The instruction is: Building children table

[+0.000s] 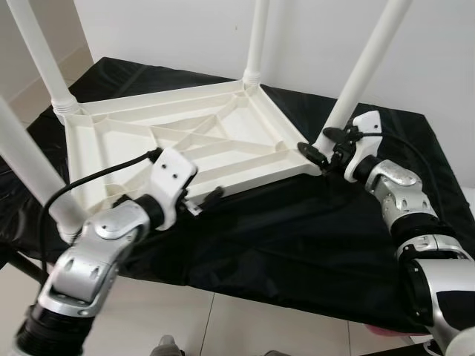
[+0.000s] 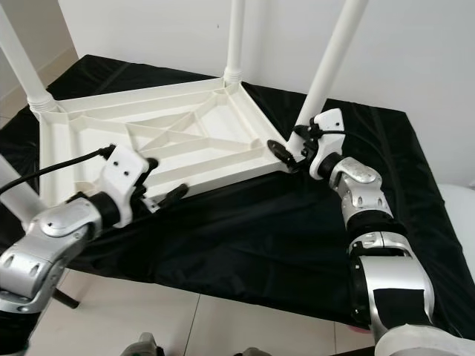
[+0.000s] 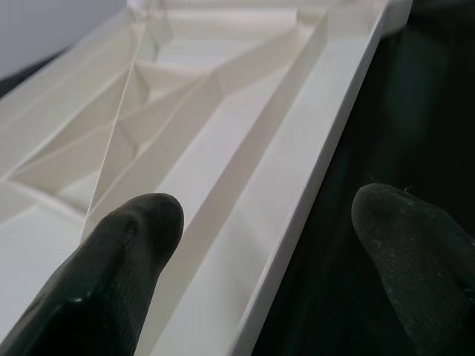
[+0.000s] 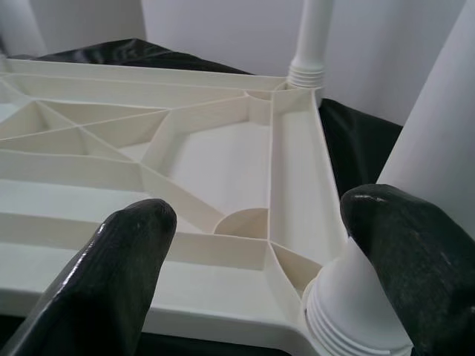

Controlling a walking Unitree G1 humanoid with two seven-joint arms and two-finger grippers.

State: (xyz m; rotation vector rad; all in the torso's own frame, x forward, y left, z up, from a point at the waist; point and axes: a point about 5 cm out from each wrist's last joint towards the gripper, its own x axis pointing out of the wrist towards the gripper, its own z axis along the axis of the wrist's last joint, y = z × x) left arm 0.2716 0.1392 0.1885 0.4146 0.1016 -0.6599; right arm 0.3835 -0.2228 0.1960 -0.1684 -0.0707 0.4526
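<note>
A white plastic children's table [image 1: 193, 141] lies upside down on a black cloth [image 1: 297, 237], its ribbed underside facing up. Its white legs stand up from the corners: one at the right corner [image 1: 364, 67], one at the far corner [image 1: 256, 41], one near left [image 1: 30, 170]. My left gripper [image 1: 204, 200] is open at the table's near edge; in the left wrist view the rim [image 3: 297, 245] runs between its fingers [image 3: 111, 282]. My right gripper [image 1: 315, 154] is open around the threaded base of the right-corner leg [image 4: 356, 311], with one finger [image 4: 408, 252] beside it.
The black cloth covers a low platform whose front edge runs just before me, with pale tiled floor [image 1: 223, 326] below it. A white wall [image 1: 312, 37] stands close behind the table. Another leg [image 1: 44, 59] rises at the far left corner.
</note>
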